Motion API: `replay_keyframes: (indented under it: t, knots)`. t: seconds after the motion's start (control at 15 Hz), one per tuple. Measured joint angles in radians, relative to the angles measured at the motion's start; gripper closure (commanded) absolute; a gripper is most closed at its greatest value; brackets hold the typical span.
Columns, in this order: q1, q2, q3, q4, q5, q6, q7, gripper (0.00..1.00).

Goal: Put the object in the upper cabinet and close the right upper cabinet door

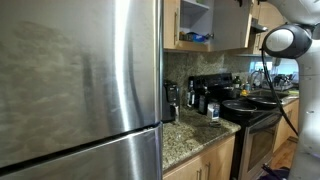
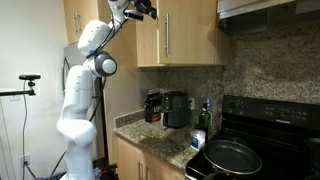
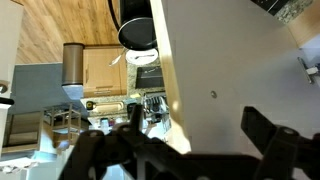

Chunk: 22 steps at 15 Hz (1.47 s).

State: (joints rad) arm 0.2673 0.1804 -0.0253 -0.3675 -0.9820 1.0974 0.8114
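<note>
Wrist view is mostly the right upper cabinet door (image 3: 240, 70): a pale flat face w/ one tiny dot on it, cutting diagonally across the shot. The gripper (image 3: 185, 150) sits at the bottom edge w/ its dark fingers (image 3: 100, 150) spread wide, one on each side of that panel, nothing pinched afaict. Can't tell if either finger actually touches the door.

In an exterior view the door stands open off the upper cabinet (image 1: 195, 15), so you can see pale shelves inside. There's something blue (image 1: 197, 38) on the lower shelf, too small to say what it is. In an exterior view the white arm (image 2: 85, 90) reaches up, w/ the claw right at the top of the cabinet front, high above everything else.

Under the cabinet there's a granite counter (image 1: 190, 135) w/ a black coffee maker (image 2: 178, 108) and a bottle (image 2: 205, 115) near it. Next over is a black stove (image 2: 275, 115) w/ a dark pan (image 2: 232, 157) on it, and a range hood (image 2: 268, 8) above. A big stainless fridge (image 1: 80, 80) fills the near side of an exterior view.
</note>
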Motion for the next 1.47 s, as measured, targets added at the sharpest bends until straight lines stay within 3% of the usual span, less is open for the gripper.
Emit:
replay_keyframes:
  t: [0.2,0.8,1.07,1.47]
  knots:
    - [-0.001,0.007,0.001,0.0,0.03,0.002,-0.015,0.0]
    - [-0.064,-0.02,0.0,0.001,0.392,0.043,-0.279,0.0]
    - [-0.15,-0.045,-0.001,0.002,0.64,0.058,-0.367,0.0]
    - [-0.258,-0.002,0.015,-0.003,1.093,0.117,-0.345,0.0]
